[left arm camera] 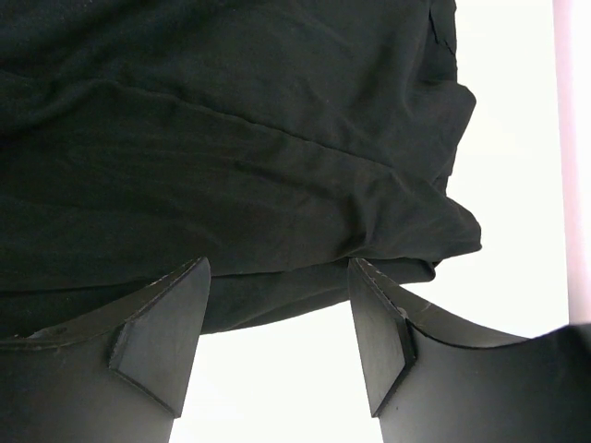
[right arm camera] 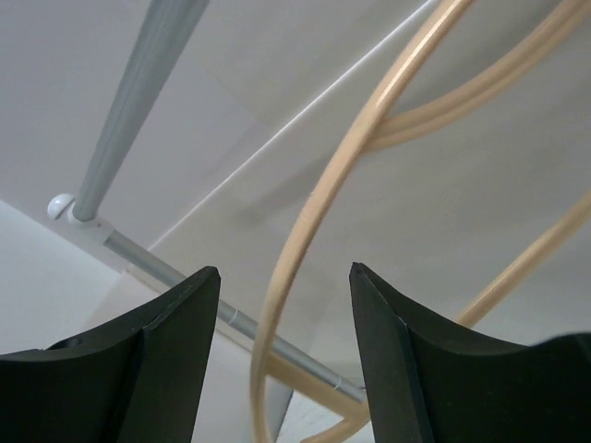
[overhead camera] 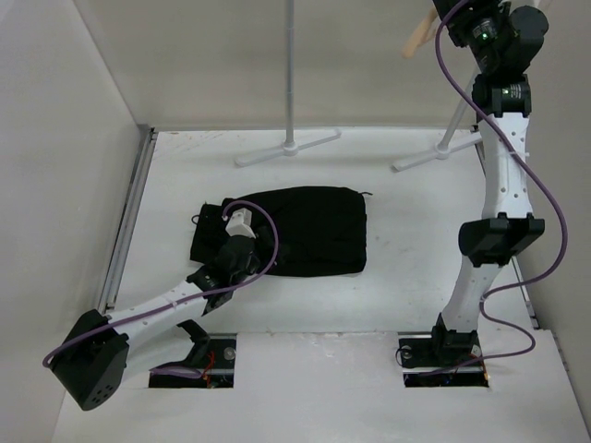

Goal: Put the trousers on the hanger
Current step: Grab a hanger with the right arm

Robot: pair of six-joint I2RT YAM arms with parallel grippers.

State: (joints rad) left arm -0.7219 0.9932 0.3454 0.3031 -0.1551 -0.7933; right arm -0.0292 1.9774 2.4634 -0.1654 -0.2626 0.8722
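hanger [overhead camera: 418, 37] mostly cut off above, trousers [overhead camera: 309, 231] corner under left arm [overhead camera: 166, 303]

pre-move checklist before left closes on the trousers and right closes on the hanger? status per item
1. Left gripper open: ok.
2. Trousers edge lined up with the left gripper's gap: ok, though the edge reaches only the fingertips.
3. Fabric depth enough for a firm pinch: cannot tell.
4. Right gripper open: ok.
5. Hanger rod inside the right gripper's gap: ok, the wrist view shows it running between the fingers.
6. Hanger hooked on the rack pole: cannot tell, no hook in view.
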